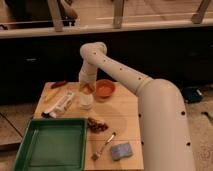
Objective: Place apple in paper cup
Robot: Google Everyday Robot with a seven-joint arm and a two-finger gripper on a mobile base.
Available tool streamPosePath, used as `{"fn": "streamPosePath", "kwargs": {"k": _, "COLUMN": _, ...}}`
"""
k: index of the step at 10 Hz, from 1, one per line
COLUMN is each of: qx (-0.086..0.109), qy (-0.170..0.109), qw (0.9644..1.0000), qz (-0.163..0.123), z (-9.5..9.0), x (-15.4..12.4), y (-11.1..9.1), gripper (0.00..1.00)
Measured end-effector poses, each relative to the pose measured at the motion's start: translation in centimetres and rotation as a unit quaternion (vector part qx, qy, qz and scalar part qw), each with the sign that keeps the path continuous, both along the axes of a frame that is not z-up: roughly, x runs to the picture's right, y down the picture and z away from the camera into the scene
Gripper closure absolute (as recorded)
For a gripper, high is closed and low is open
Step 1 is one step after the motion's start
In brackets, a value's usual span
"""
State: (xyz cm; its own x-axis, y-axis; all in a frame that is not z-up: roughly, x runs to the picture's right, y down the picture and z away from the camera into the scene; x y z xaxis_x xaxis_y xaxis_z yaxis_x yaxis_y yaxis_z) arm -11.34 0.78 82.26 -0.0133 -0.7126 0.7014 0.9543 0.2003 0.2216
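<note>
My gripper (87, 86) hangs tip-down from the white arm over the back middle of the wooden table (127, 112). It is part open at the apple (89, 89), a small orange-red fruit that shows at its tip. Right below stands the paper cup (86, 102), short and white, with the apple just above its mouth. The arm's wrist hides the top of the apple.
An orange bowl (105, 90) sits just right of the cup. A white packet (60, 104) lies to its left, with small red and yellow items behind. A green tray (52, 144) fills the front left. A dark red-brown lump (97, 126), a fork (103, 146) and a blue sponge (121, 150) lie near the front.
</note>
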Motion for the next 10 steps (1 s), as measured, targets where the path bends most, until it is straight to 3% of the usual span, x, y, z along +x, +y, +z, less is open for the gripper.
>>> {"fn": "streamPosePath", "kwargs": {"k": 10, "qx": -0.006, "qy": -0.018, "qw": 0.9998, "qz": -0.007, "z": 0.19, "x": -0.58, "y": 0.45, "gripper": 0.78}}
